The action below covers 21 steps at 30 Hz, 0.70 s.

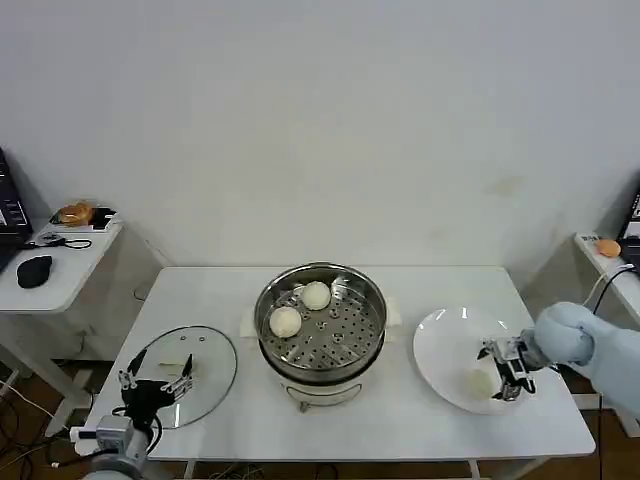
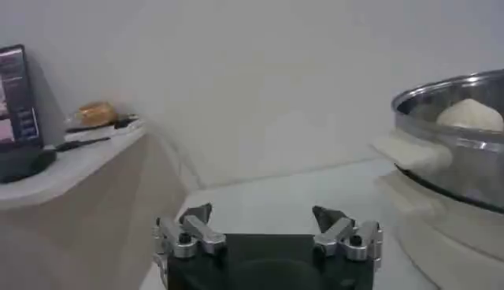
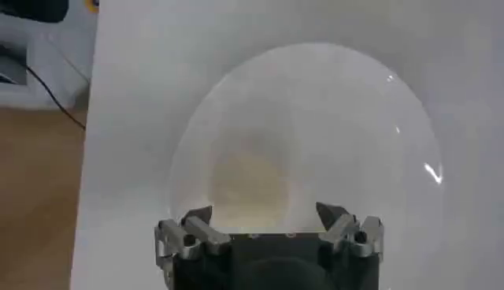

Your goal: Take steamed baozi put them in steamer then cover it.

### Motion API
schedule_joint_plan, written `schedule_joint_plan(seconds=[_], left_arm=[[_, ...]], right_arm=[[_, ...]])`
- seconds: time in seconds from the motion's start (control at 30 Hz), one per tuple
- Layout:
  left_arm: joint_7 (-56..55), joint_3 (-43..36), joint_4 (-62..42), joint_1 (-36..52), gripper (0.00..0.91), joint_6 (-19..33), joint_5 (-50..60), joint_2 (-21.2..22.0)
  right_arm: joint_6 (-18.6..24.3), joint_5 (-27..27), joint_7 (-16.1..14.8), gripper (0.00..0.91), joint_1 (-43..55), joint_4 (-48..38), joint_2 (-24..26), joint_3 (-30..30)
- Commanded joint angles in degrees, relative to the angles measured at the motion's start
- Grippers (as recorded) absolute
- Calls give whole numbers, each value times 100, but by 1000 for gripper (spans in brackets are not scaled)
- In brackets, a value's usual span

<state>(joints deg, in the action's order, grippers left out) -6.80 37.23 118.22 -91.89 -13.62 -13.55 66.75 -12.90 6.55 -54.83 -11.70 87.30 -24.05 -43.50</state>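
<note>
From the head camera, we are looking at the steamer (image 1: 320,325) at the table's centre, two buns (image 1: 300,309) sitting at ten o'clock on its tray. At three o'clock the right gripper (image 1: 506,377) is hanging over the white plate (image 1: 440,350), fingers spread beside the bun (image 1: 480,381). At eight o'clock the lid (image 1: 195,368) is lying flat, the left gripper (image 1: 152,382) waiting above it, fingers apart.

In the left wrist camera, the left gripper (image 2: 268,233) is gaping at nothing, the steamer (image 2: 449,134) off to one side.

In the right wrist camera, the right gripper (image 3: 268,222) is standing open with the bun (image 3: 250,183) just ahead. We are judging it best to centre the fingers around the bun and close gently so it is not squashed
</note>
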Motion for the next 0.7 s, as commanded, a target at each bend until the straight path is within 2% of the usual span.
schedule_joint_plan(seconds=[0.03,0.4,0.5,0.7], left_arm=[[1,-3,-6,1,907,5,-1,7],[-7,-35,-4,8,907,7,12,32],[-9,-41,10,-4,907,6,18,16],[-11,-38,13,2,907,4,15,15]], right_arm=[[-72,55,-11,907,-176,-98,-187,74],[-192,72,-22,746,-188,-142,-232,62],[-222,75,-54,675,-152,-139,-214,55],[-250,-22,-113,645,-52,-115,-154,37]])
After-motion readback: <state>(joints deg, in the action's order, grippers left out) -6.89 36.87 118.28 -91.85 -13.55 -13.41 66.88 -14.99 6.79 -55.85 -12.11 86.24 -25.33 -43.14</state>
